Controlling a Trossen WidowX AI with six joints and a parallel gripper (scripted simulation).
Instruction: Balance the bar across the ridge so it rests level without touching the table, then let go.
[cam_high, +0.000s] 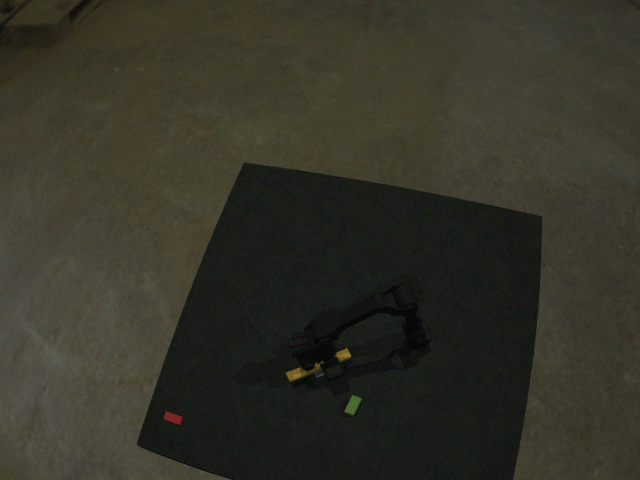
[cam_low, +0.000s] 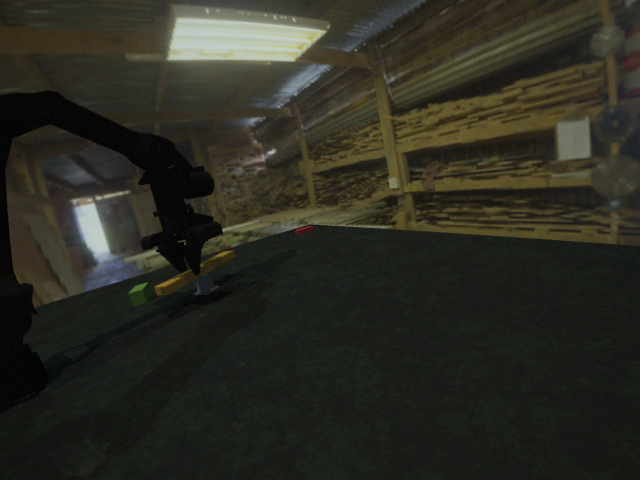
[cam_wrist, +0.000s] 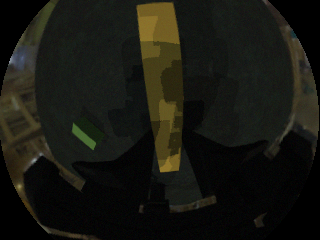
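The yellow bar (cam_high: 295, 374) (cam_low: 173, 284) (cam_wrist: 162, 75) lies over the grey-blue ridge (cam_high: 318, 374) (cam_low: 205, 285), with both ends off the table. My gripper (cam_low: 191, 270) (cam_wrist: 167, 130) is shut on the bar near its middle. In the exterior view the ridge stands under the bar beside the fingertips. Whether the bar touches the ridge top is too small to tell. In the wrist view the bar runs from the top of the picture down between the fingers, and it hides the ridge.
A green block (cam_high: 353, 405) (cam_low: 139, 293) (cam_wrist: 86, 134) lies on the dark table (cam_high: 439, 248) (cam_low: 413, 335) a short way from the bar. A red block (cam_high: 173, 417) (cam_low: 303, 229) lies near a table corner. My arm reaches over the table from its base.
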